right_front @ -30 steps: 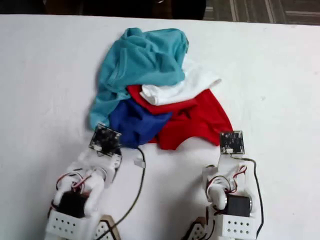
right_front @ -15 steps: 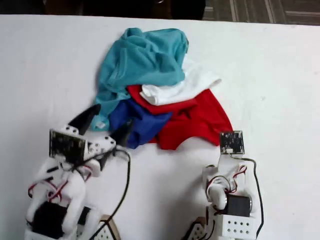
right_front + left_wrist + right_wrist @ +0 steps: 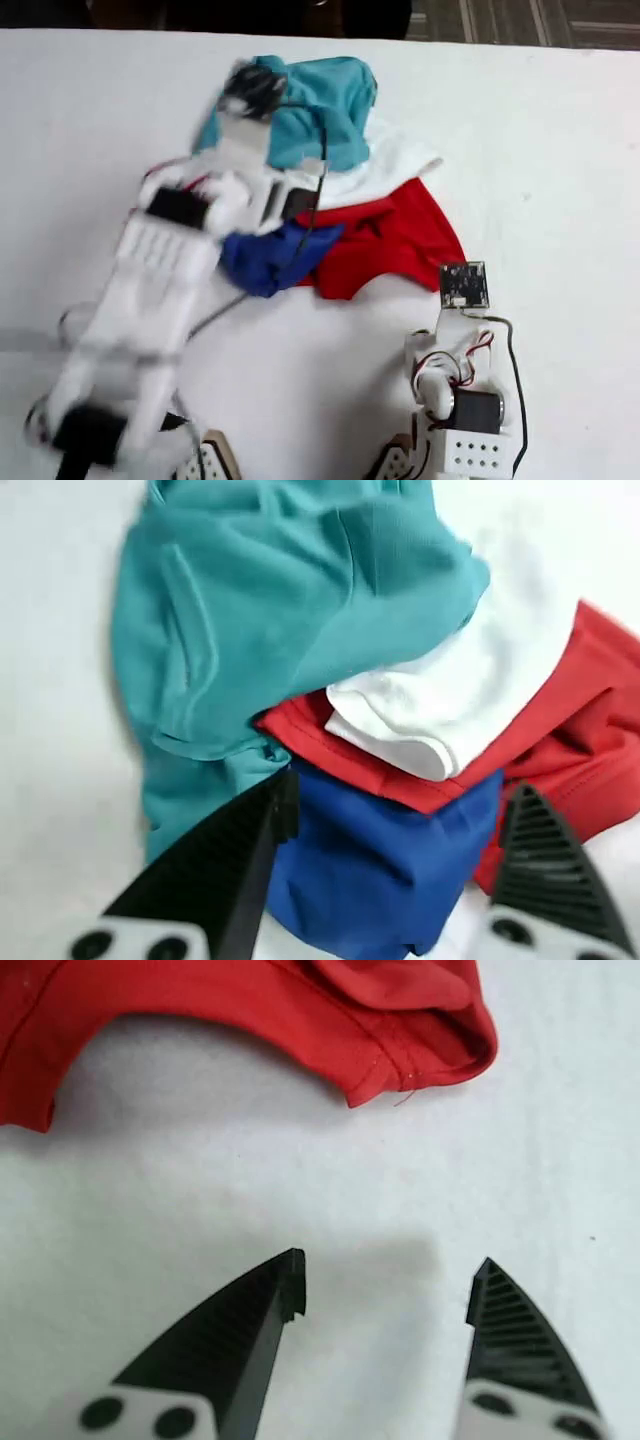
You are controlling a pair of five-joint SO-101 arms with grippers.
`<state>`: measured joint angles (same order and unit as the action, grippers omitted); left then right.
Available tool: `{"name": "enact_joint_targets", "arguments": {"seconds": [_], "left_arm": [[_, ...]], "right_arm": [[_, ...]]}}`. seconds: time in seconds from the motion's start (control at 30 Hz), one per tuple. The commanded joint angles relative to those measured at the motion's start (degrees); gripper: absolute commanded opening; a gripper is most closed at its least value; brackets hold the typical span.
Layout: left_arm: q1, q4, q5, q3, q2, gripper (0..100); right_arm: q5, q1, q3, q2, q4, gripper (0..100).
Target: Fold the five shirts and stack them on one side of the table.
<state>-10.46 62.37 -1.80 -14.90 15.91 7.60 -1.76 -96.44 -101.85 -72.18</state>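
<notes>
Your left claw (image 3: 405, 785) is spread wide, with nothing caught between its 2 black ribbed fingers (image 3: 235, 865). Through the gap you look straight onto the crumpled royal-blue fabric shirt (image 3: 380, 880), which sits at the edge of the heap nearest the arms. Against it lies the bright red fabric shirt (image 3: 600, 700), and a band of the red runs over the blue one's far side. The bunched white knit shirt (image 3: 470, 690) lies on the red, and the rumpled teal knit shirt (image 3: 300, 590) overlaps the white at the heap's far left. You can count 4 colours in this heap, all unfolded and tangled together. From above, your left arm (image 3: 160, 270) is stretched out over the left side of the heap, with its wrist above the teal shirt (image 3: 345, 100) and part of the blue shirt (image 3: 270, 260) showing beside it. Your right claw (image 3: 390, 1258) is also wide open and empty over the bare white tabletop (image 3: 400, 1160). The stitched hem of the red shirt (image 3: 250, 1010) lies just past its tips and does not touch them. From above, your right arm (image 3: 460, 380) sits folded back at the near edge, close to the red shirt (image 3: 400, 240), with the heap in the table's middle.
</notes>
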Motion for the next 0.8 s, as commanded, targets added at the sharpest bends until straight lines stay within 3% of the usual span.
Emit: {"name": "enact_joint_targets", "arguments": {"seconds": [0.0,0.13,0.43,0.53,0.67,0.77], "left_arm": [[-0.35,6.15,0.09,16.31,-17.58,42],[-0.44,14.86,-3.16,33.01,-35.6,43],[5.63,22.86,-13.1,64.13,-68.92,43],[10.46,29.27,-16.53,75.38,-75.25,32],[16.79,34.55,-17.41,90.07,-80.88,2],[22.42,38.33,-17.76,100.97,-83.25,4]], "right_arm": [[0.35,-0.13,-0.53,-1.01,-0.48,26.2],[0.35,-0.13,-0.53,-1.01,-0.48,26.2],[0.35,-0.13,-0.53,-1.01,-0.48,26.2],[0.35,-0.13,-0.53,-1.01,-0.48,26.2],[0.35,-0.13,-0.53,-1.01,-0.48,26.2],[0.35,-0.13,-0.53,-1.01,-0.48,26.2]]}}
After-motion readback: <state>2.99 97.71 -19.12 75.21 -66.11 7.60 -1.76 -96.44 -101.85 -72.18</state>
